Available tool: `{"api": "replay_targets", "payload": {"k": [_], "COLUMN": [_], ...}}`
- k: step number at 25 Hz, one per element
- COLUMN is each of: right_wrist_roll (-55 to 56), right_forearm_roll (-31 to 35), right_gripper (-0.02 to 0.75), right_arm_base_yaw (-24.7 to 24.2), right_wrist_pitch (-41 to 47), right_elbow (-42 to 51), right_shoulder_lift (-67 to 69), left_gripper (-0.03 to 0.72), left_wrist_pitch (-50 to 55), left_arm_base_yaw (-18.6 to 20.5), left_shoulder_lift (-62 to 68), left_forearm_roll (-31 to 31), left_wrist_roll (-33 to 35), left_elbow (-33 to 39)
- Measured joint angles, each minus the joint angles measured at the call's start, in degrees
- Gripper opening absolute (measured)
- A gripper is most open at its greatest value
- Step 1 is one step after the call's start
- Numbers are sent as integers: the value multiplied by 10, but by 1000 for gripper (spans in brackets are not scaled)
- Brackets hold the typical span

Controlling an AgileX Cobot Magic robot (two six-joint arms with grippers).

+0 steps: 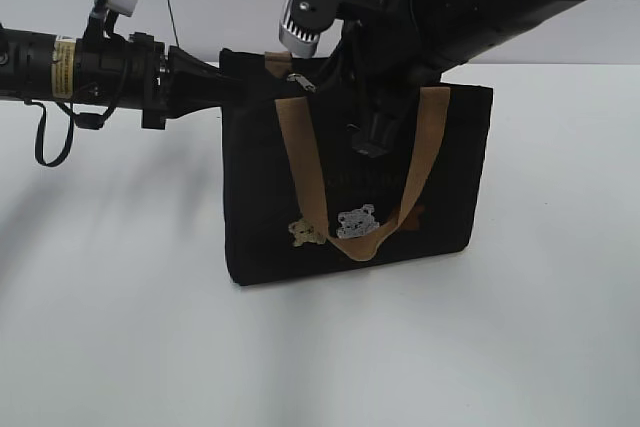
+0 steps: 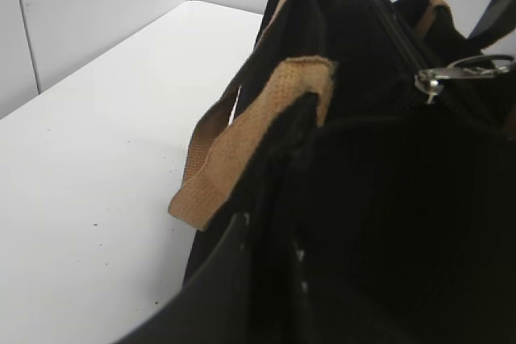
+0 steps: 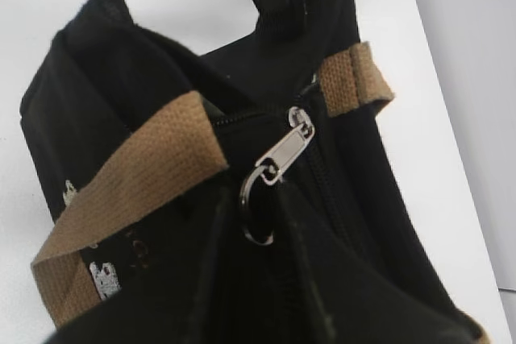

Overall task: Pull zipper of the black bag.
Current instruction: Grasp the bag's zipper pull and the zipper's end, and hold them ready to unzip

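The black bag with tan handles stands upright on the white table. Its silver zipper pull sits near the left end of the top edge. It also shows in the right wrist view and the left wrist view, stretched out taut. My left gripper is shut on the bag's left top edge, with its dark fingers pressed on the fabric. My right gripper reaches down from the upper right and closes round the pull's ring.
The white table runs around the bag on all sides, with a pale wall behind it. The right arm crosses over the top of the bag. A tan handle hangs over the bag's near side.
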Motion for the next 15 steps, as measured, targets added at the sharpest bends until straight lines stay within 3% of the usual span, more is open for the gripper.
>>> {"api": "replay_targets", "payload": {"k": [4, 8, 15], "right_wrist_roll": [0, 0, 12], "right_forearm_roll": [0, 0, 0], "right_gripper": [115, -6, -15], "right_arm_base_yaw": [0, 0, 0], "right_wrist_pitch": [0, 0, 2], "right_elbow": [0, 0, 0], "right_shoulder_lift": [2, 2, -6], "left_gripper": [36, 36, 36], "left_wrist_pitch": [0, 0, -1], "left_arm_base_yaw": [0, 0, 0], "left_shoulder_lift": [0, 0, 0], "left_forearm_roll": [0, 0, -1], "left_wrist_roll": [0, 0, 0], "left_elbow": [0, 0, 0]}}
